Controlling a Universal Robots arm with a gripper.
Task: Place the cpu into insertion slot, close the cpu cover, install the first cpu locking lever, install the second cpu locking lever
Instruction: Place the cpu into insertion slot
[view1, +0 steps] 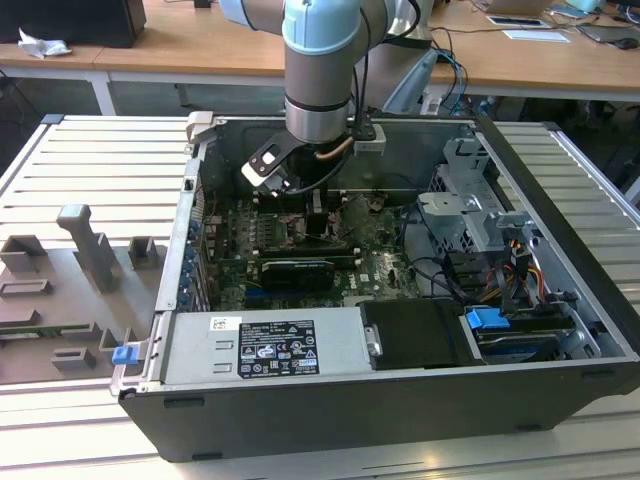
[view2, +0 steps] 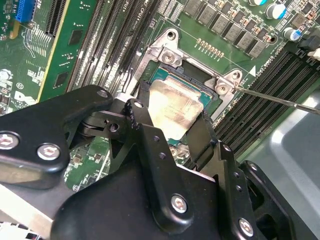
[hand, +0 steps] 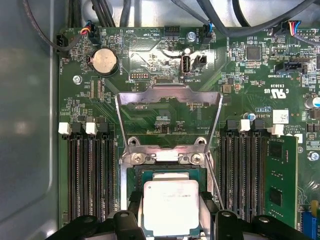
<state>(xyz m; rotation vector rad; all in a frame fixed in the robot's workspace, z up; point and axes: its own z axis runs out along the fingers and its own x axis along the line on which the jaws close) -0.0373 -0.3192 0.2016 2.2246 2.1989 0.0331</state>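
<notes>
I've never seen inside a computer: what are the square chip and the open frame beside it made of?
The cpu looks topped with pale matte metal, softly reflecting light. The cpu cover seems thin bare sheet metal, probably steel: silvery, with bright glints along its edges.

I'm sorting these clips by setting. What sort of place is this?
Likely a robotics lab or workshop: a robot arm reaches into an open computer case on a slatted metal table, with wooden desks behind.
</notes>
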